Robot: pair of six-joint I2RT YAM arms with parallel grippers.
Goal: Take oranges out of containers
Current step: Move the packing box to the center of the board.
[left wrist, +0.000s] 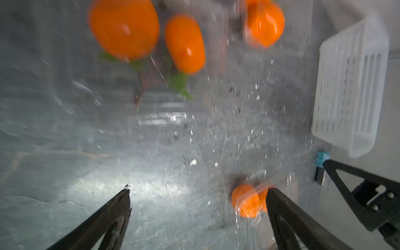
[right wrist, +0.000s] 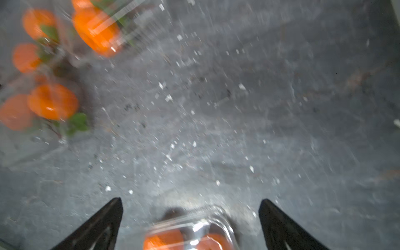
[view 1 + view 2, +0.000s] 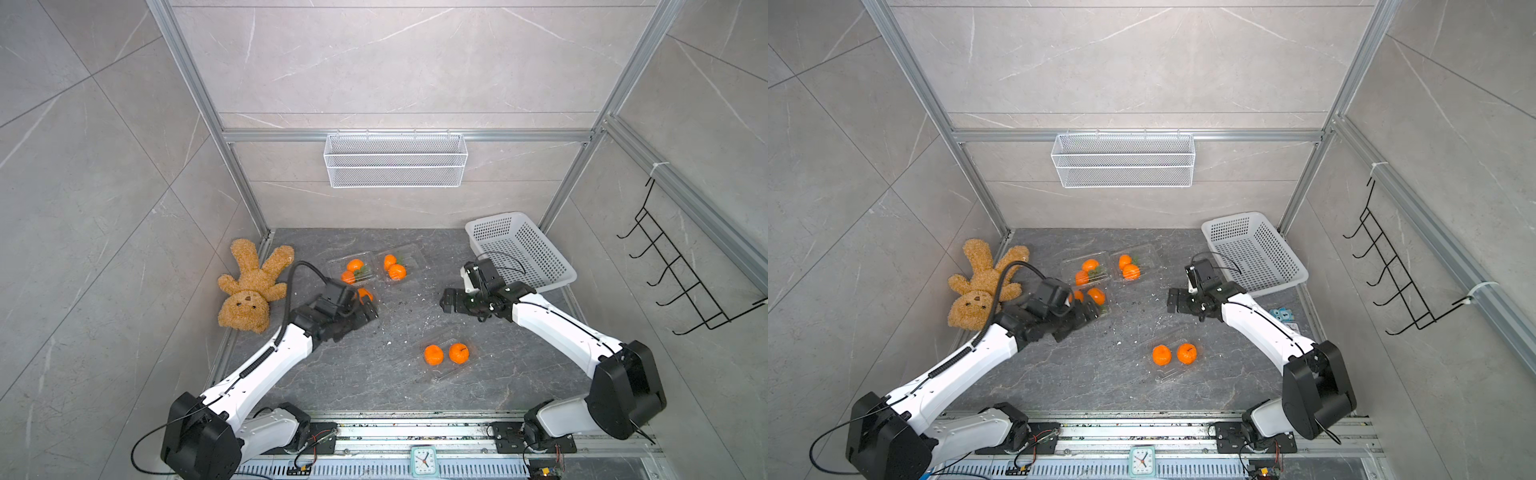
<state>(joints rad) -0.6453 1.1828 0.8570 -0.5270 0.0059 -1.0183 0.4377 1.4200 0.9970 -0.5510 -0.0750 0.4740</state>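
Four clear containers lie on the dark table, each with oranges inside. Two stand side by side at the back, one sits just by my left gripper, and one lies at the front middle with two oranges. My left gripper is open and empty beside the near-left container. My right gripper is open and empty over bare table, above and behind the front container. The wrist views are blurred.
A brown teddy bear lies at the left edge. A white perforated basket stands at the back right. A wire mesh basket hangs on the back wall, black hooks on the right wall. Small crumbs dot the table.
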